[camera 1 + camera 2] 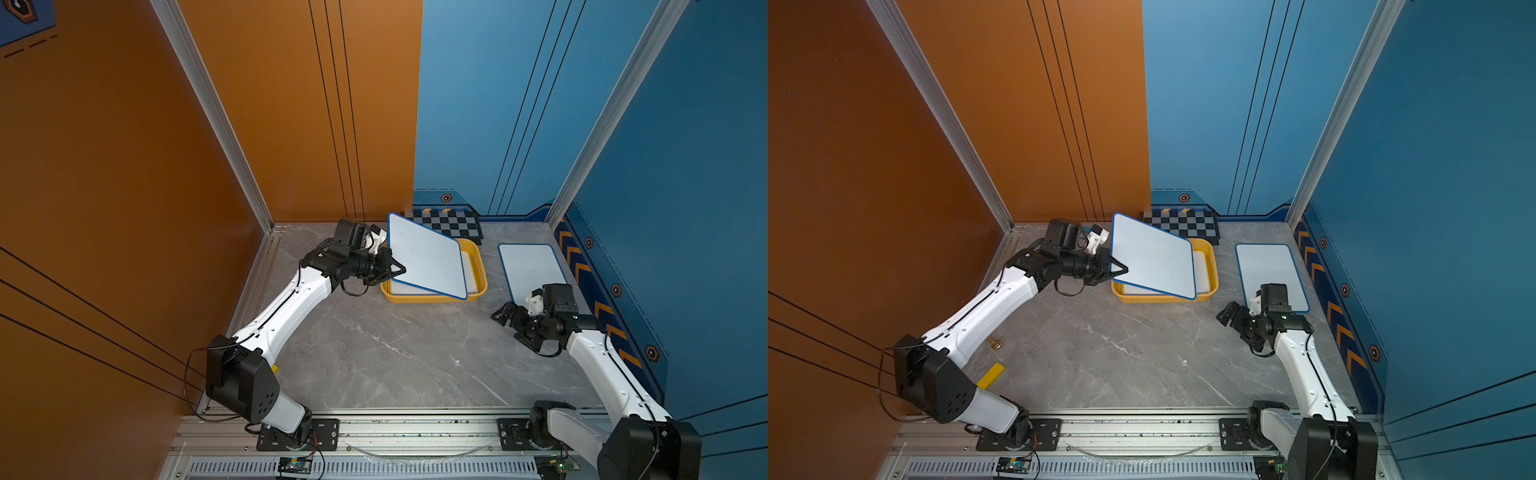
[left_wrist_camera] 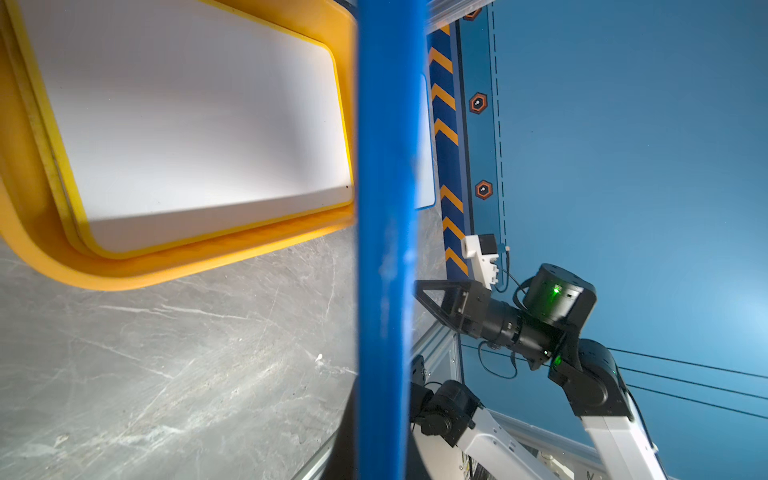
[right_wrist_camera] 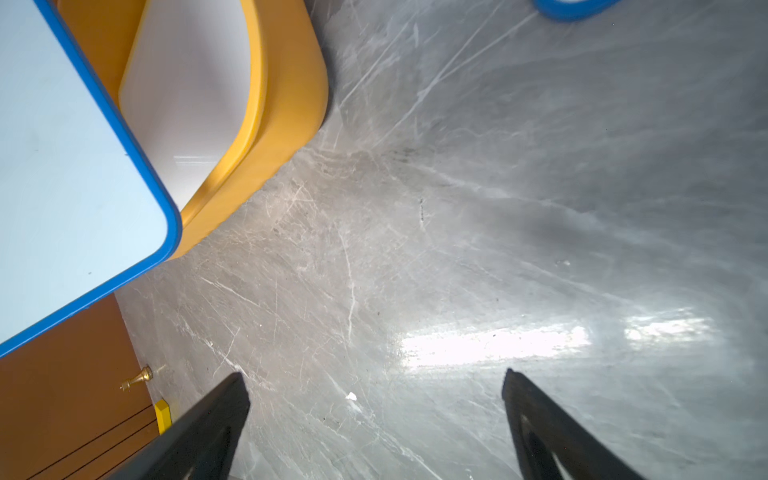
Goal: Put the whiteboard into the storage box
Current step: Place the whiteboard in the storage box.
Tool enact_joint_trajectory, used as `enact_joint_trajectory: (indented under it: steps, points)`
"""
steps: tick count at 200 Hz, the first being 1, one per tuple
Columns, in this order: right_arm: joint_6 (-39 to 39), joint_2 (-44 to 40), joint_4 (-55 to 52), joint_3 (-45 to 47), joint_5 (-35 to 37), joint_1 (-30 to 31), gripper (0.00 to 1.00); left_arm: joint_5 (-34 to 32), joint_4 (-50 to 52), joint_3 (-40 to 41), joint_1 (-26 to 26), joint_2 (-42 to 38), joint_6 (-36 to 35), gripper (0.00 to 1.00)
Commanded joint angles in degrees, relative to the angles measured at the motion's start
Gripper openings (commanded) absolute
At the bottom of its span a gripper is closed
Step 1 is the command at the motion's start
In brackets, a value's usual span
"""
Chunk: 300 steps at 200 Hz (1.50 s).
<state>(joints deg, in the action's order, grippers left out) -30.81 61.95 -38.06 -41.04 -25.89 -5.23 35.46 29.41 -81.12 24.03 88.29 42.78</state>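
A blue-framed whiteboard (image 1: 428, 257) (image 1: 1154, 257) hangs tilted over the yellow storage box (image 1: 415, 298) (image 1: 1154, 298), its far corner raised. My left gripper (image 1: 397, 270) (image 1: 1121, 270) is shut on its left edge. In the left wrist view that blue edge (image 2: 390, 208) crosses the middle, beside the storage box (image 2: 124, 274), where a white panel (image 2: 187, 124) lies flat. Another whiteboard (image 1: 532, 270) (image 1: 1268, 274) lies on the table to the right. My right gripper (image 1: 513, 328) (image 3: 374, 376) stands open just before it, nothing between its fingers.
A black-and-grey checkerboard (image 1: 451, 224) lies flat near the back wall behind the box. A small brass piece (image 1: 994, 343) and a yellow block (image 1: 990, 376) sit by the left arm's base. Orange and blue walls close in three sides of the grey marble table (image 1: 395, 353).
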Motion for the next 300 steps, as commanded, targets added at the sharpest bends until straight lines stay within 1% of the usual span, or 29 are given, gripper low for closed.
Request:
enact_joint_trajectory:
  steps: [1,47,114,146,160,171,205,224,250,300]
  points:
    - [1.53,1.2,-2.86,-2.45,2.83,-1.71,0.97,-1.95,-4.1,-4.22,-0.38,1.66,-2.66,0.0]
    - [2.64,3.32,-5.43,-5.57,4.38,-3.35,0.97,-0.26,-4.44,-8.64,-0.27,8.2,-3.06,0.01]
    - [2.86,4.66,-5.66,-6.34,5.72,-3.81,0.97,-1.98,-4.52,-8.86,1.83,12.02,-4.11,0.0]
    - [3.11,4.84,-5.62,-6.18,5.68,-3.9,0.97,-0.49,-5.77,-9.7,3.33,14.45,-1.04,0.0]
    - [3.34,4.67,-5.71,-6.09,5.59,-3.91,0.97,-0.22,-5.86,-10.26,4.17,15.53,-1.26,0.0]
    - [3.69,4.5,-5.71,-5.96,5.42,-3.98,0.97,-0.31,-6.2,-10.59,5.06,15.85,-2.22,0.0]
    - [3.91,4.14,-5.7,-5.63,5.3,-4.61,0.97,-4.75,-6.29,-11.08,7.41,15.73,-4.05,0.0]
    - [3.83,4.14,-5.68,-5.63,5.32,-4.69,0.97,-3.82,-6.86,-10.66,6.95,16.19,-2.63,0.0]
    - [3.91,4.05,-5.62,-5.55,5.41,-4.78,0.97,-3.49,-9.19,-8.15,6.12,16.43,0.65,0.0]
    - [3.82,4.31,-5.44,-5.55,5.66,-4.83,0.97,-4.58,-9.3,-6.77,6.47,16.88,-0.42,0.0]
